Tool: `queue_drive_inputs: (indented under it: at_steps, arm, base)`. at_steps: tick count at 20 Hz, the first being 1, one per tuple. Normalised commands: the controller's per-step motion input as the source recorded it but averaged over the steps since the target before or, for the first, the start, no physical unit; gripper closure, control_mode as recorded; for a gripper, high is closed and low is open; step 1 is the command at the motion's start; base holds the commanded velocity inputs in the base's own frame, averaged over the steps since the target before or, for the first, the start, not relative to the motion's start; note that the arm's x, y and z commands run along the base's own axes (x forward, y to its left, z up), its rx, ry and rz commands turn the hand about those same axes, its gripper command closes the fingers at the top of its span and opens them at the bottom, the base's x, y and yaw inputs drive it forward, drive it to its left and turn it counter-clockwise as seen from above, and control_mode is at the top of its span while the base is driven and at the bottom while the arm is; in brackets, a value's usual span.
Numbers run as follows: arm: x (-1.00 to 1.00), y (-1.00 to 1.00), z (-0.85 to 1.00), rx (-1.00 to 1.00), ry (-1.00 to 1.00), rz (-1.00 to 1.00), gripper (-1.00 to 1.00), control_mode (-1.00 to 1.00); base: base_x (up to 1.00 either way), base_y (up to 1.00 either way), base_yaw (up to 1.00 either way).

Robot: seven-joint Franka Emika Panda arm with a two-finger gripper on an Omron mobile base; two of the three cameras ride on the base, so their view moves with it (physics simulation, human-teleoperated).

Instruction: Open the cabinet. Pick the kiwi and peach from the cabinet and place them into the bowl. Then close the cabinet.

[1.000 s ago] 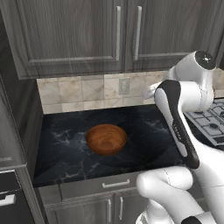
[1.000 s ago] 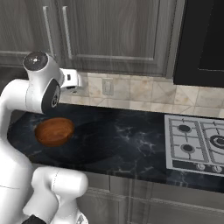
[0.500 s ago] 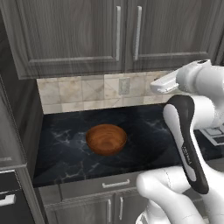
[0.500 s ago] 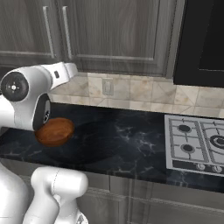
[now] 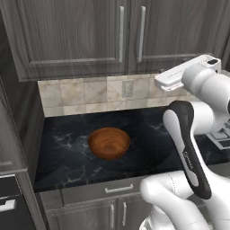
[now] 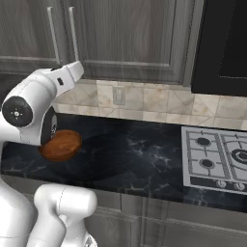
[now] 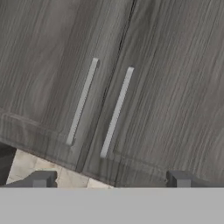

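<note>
In front of the cabinet: the gripper [image 7: 109,179] faces the two closed doors, well short of them.
Gripper state: jaws spread wide apart; nothing held, nothing touched.
Aim: the right door's handle [image 7: 116,112] lies just above the fingertips [image 7: 40,179]; the left door's handle [image 7: 82,101] stands just beside it, across the door seam.
Risk, wrong bar: the handles sit close together, so a small lateral error could straddle the seam or catch both.
Risk, collision: a tilted approach may strike the door panel before the bar.
Cabinet [image 5: 90,36]: shut; kiwi and peach presumably inside, hidden.
Bowl [image 5: 109,143]: on the counter [image 5: 148,134] below the cabinet, empty.
</note>
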Motion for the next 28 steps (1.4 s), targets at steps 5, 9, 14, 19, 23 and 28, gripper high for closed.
queue_drive_inputs:
  at_steps: [5,9,14,19,23,28]
  arm:
    - [0.0,0.0,0.07,0.17,-0.14,0.0,-1.0,-1.0]
    - [0.0,0.0,0.01,0.19,-0.09,0.0,-1.0,-1.0]
    - [0.0,0.07,0.0,0.01,0.0,0.0,-1.0,-1.0]
    - [0.13,0.16,0.01,0.0,0.0,0.0,-1.0,-1.0]
    - [0.32,0.08,0.03,0.0,0.0,0.0,-1.0,-1.0]
    - [0.52,0.02,0.0,0.0,0.01,0.0,-1.0,-1.0]
  base:
    - [0.0,0.0,0.0]
    - [0.0,0.0,0.0]
    - [0.0,0.0,0.0]
    - [0.0,0.0,0.0]
    - [0.0,0.0,0.0]
    - [0.0,0.0,0.0]
